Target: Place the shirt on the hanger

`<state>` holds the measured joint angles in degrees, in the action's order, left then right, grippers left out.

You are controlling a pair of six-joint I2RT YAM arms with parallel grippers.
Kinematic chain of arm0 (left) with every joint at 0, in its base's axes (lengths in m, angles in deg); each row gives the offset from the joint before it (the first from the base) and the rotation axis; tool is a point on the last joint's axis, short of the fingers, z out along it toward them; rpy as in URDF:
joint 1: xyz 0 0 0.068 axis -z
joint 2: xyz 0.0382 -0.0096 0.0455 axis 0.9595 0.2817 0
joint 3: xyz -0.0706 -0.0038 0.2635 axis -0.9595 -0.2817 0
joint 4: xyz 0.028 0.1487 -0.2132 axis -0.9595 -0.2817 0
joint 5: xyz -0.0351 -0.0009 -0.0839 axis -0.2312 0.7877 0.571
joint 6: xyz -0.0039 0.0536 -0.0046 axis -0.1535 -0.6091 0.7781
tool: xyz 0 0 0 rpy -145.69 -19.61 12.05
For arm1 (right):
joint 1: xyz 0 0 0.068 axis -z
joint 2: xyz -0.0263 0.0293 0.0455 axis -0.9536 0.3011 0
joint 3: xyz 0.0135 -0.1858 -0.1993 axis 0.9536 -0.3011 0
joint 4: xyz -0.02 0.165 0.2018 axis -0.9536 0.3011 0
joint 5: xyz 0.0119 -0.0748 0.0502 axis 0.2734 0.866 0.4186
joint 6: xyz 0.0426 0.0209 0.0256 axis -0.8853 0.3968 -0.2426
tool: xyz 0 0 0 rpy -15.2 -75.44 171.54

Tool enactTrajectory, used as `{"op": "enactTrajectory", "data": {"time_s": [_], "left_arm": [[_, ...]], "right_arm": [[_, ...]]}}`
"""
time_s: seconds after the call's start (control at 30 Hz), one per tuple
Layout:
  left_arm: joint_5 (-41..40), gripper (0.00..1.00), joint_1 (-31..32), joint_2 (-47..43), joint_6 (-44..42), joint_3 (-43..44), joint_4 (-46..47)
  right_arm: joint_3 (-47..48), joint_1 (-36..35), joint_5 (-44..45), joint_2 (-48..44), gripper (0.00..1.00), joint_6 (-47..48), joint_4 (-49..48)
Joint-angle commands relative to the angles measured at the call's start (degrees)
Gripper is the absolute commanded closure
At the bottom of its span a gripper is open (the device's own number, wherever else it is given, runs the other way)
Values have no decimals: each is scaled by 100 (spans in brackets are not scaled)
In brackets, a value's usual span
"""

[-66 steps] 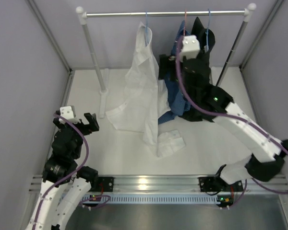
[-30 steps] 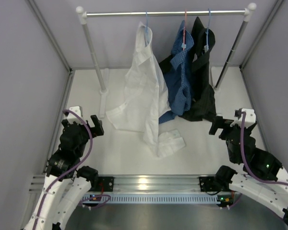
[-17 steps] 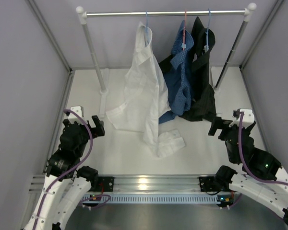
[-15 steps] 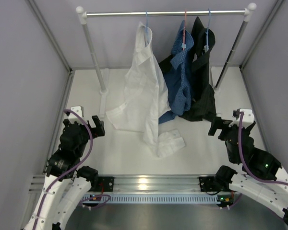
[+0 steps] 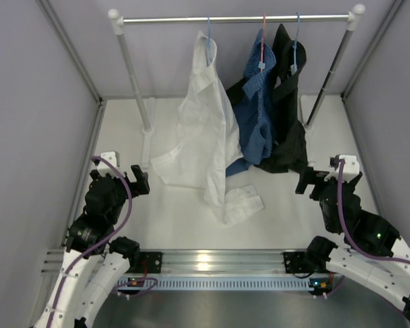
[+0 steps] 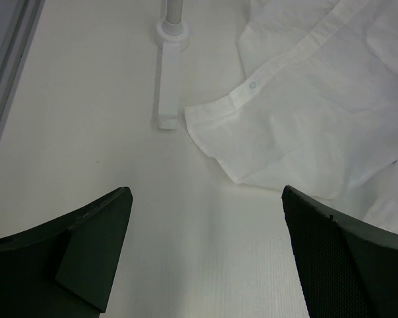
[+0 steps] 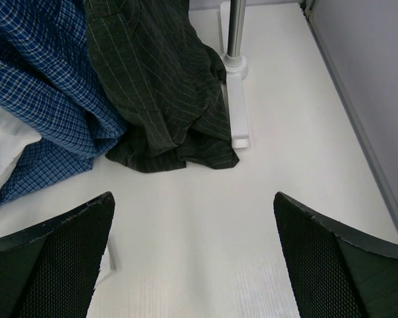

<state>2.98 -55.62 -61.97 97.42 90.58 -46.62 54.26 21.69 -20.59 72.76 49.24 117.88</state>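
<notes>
The white shirt (image 5: 205,130) hangs from the light-blue hanger (image 5: 209,29) on the rail, its hem and a cuff trailing on the table. Its lower edge shows in the left wrist view (image 6: 305,112). My left gripper (image 5: 126,179) is open and empty, low at the table's left, a little left of the shirt's hem. My right gripper (image 5: 323,179) is open and empty, low at the right, near the black garment's hem. In the wrist views the left gripper (image 6: 205,199) and the right gripper (image 7: 192,202) hold nothing, jaws wide apart.
A blue checked shirt (image 5: 256,109) on a red hanger and a black garment (image 5: 287,116) on a darker blue hanger hang right of the white shirt. The rail (image 5: 232,18) stands on two posts with white feet (image 6: 166,99) (image 7: 239,112). Grey walls enclose the table.
My right arm has drawn back from the hanging garments to the near right and now rests low. The left gripper has shifted slightly nearer. The shirt has not moved.
</notes>
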Motion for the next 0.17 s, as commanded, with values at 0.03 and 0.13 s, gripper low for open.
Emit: {"op": "enactTrajectory", "data": {"time_s": [0.03,0.13], "left_arm": [[68,2,-36,-50,-15,-19,312],[68,2,-36,-67,-15,-28,312]], "right_arm": [[137,7,40,27,1,64,101],[163,-2,15,36,0,72,92]]}}
